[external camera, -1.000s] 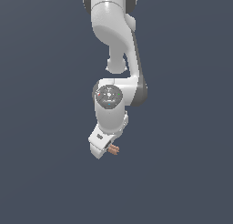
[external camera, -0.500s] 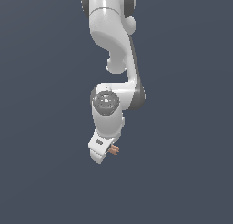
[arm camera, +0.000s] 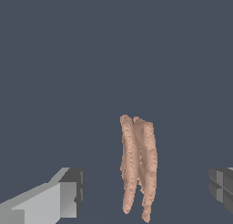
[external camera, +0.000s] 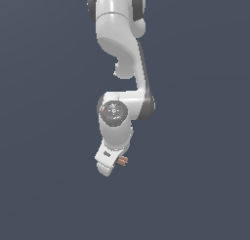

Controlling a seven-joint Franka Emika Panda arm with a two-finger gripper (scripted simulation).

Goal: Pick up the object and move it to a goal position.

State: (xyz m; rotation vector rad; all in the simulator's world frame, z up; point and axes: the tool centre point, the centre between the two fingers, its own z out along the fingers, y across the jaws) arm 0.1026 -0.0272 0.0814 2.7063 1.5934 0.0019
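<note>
The object (arm camera: 138, 166) is a small brownish-orange piece made of two ridged, slightly curved strands joined lengthwise. It lies on the plain dark grey floor (arm camera: 113, 59). In the wrist view my gripper (arm camera: 146, 185) is open around it, with a gap between the object and one dark fingertip (arm camera: 73, 191) and a wider gap to the other. In the exterior view only an end of the object (external camera: 123, 160) peeks out beside the white hand, and my gripper (external camera: 116, 163) is low over it, its fingers hidden.
The white arm (external camera: 119, 49) reaches down from the top of the exterior view. Plain dark grey floor (external camera: 195, 185) surrounds it on all sides, and no other thing shows.
The hand has sunk a little lower. The object has stayed where it was.
</note>
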